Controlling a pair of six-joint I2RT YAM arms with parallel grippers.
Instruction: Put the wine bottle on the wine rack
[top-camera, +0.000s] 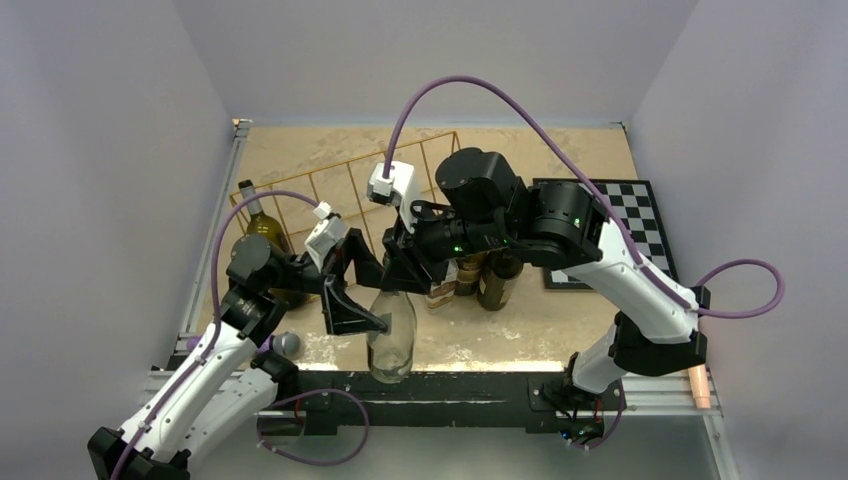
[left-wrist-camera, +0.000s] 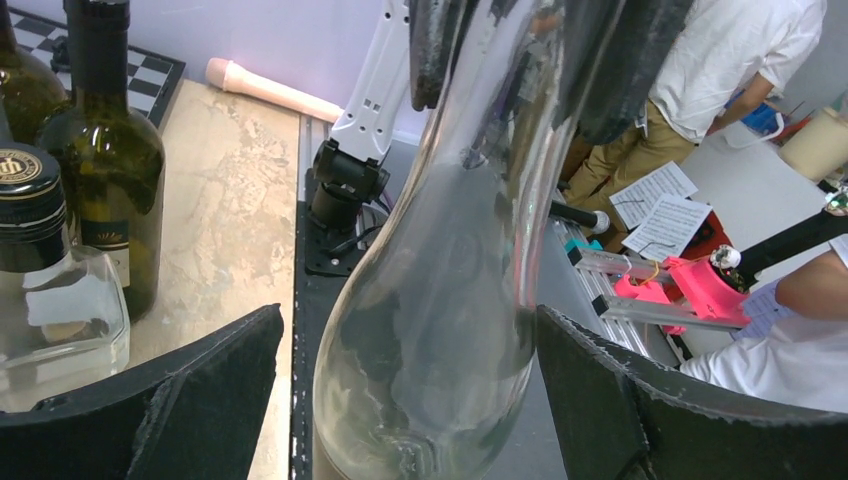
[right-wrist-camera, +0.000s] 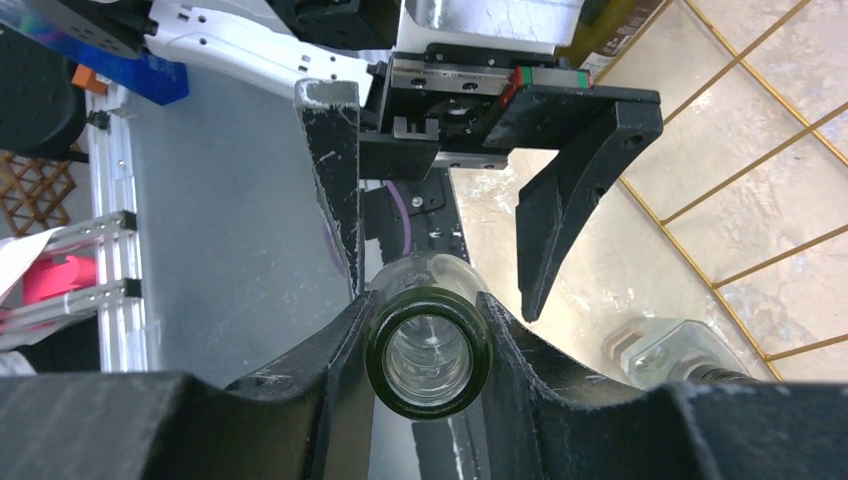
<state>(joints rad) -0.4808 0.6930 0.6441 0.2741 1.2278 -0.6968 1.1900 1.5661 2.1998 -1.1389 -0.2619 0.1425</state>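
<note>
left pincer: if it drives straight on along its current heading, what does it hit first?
The clear wine bottle. Its body sits dead ahead between the open fingers of the left pincer, while the right pincer clamps its neck. How much gap remains before contact is hard to judge from these views.

We find the gold thin-wire rack (top-camera: 352, 195) mostly open; a dark green glass bottle (top-camera: 262, 226) occupies its left end, upright dark bottles (top-camera: 488, 276) crowd its near right

Right arm (top-camera: 640, 285) bent, reaching left; right gripper (right-wrist-camera: 427, 345) clamped on bottle (top-camera: 392, 335) neck. Left arm (top-camera: 200, 375) angled inward; left gripper (left-wrist-camera: 410, 390) spread around bottle body.
</note>
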